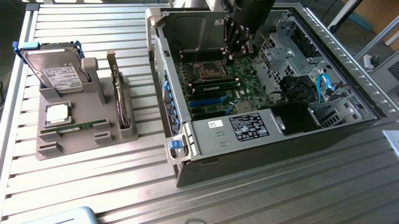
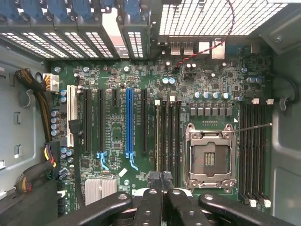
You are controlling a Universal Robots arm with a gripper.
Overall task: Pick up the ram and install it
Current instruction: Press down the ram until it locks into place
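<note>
The ram (image 1: 85, 126), a thin green stick, lies flat in the front of the grey holder (image 1: 46, 150) at the exterior view's left. My gripper (image 1: 231, 59) hangs inside the open computer case (image 1: 187, 179), far from that stick, above the motherboard near the empty processor socket (image 1: 209, 70). In the wrist view the gripper (image 2: 160, 182) is shut with nothing visible between its fingers, over the end of the memory slots (image 2: 168, 136) beside the socket (image 2: 209, 155). Another green stick (image 1: 216, 86) stands seated in a slot just in front of the socket.
The holder also carries a hard drive (image 1: 59, 70), a square silver processor (image 1: 57, 113) and an upright green card (image 1: 117, 93). Case walls, a power supply (image 1: 252, 127), drive cage and blue cables (image 1: 322, 86) surround the motherboard. Ribbed metal table around.
</note>
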